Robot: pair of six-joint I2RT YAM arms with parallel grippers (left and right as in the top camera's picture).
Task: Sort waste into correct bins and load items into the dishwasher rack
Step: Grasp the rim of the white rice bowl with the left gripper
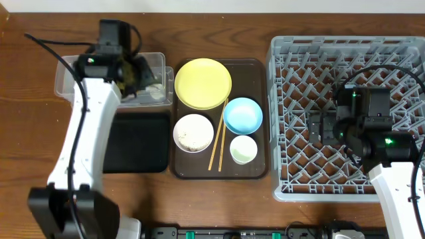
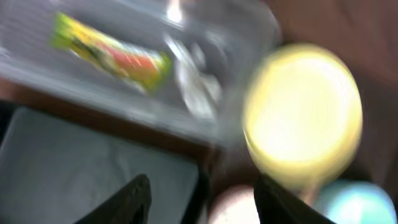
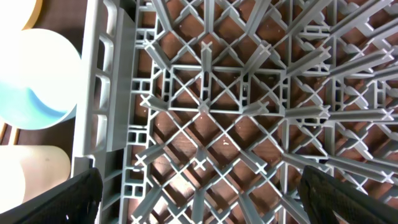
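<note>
Left wrist, snack wrapper (image 2: 112, 53) in clear tub (image 2: 25, 37), beyond left end effector (image 2: 202, 194)

Overhead, the light is soft and even from above, and everything but my moving left arm reads sharp; my arms cast only faint shadows on the wooden table (image 1: 212, 199). My left wrist view is badly smeared: the wrapper (image 2: 112, 53) is a yellow-green and orange streak, the yellow plate (image 2: 303, 112) glows as a washed-out blob, and my left fingers (image 2: 127, 202) are dark, soft-edged shapes. My right wrist view is crisp across the grey rack (image 3: 205, 106); the blue bowl (image 3: 37, 74) is overexposed, and my right fingers (image 3: 56, 199) sit in shadow.
</note>
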